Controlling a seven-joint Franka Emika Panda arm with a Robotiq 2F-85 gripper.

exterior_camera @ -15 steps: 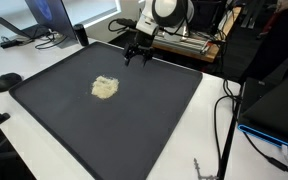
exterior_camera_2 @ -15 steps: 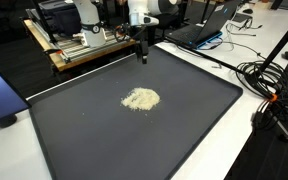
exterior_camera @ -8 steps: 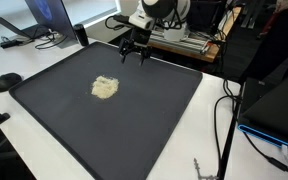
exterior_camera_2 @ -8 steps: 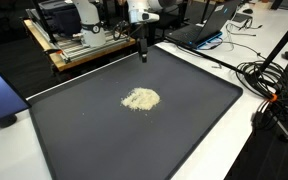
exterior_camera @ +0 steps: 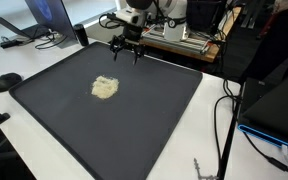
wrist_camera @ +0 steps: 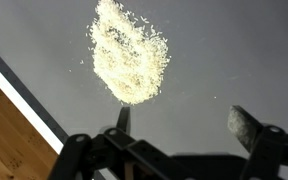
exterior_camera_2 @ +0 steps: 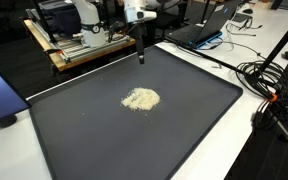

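Wrist view: jaws spread and empty, grain pile [wrist_camera: 131, 58] ahead.
Up close the gripper [wrist_camera: 182, 125] hovers by the black mat's [wrist_camera: 239, 60] edge; the grain pile lies near mat centre. It looks loose, light, scattery: probably nothing to pinch, only scoop or sweep.

White-shelled with black joints, the arm [exterior_camera: 137, 14] ends in a black gripper [exterior_camera: 126, 52]. The wrist view shows two dark, blunt fingers [wrist_camera: 242, 122] on a black linkage frame.
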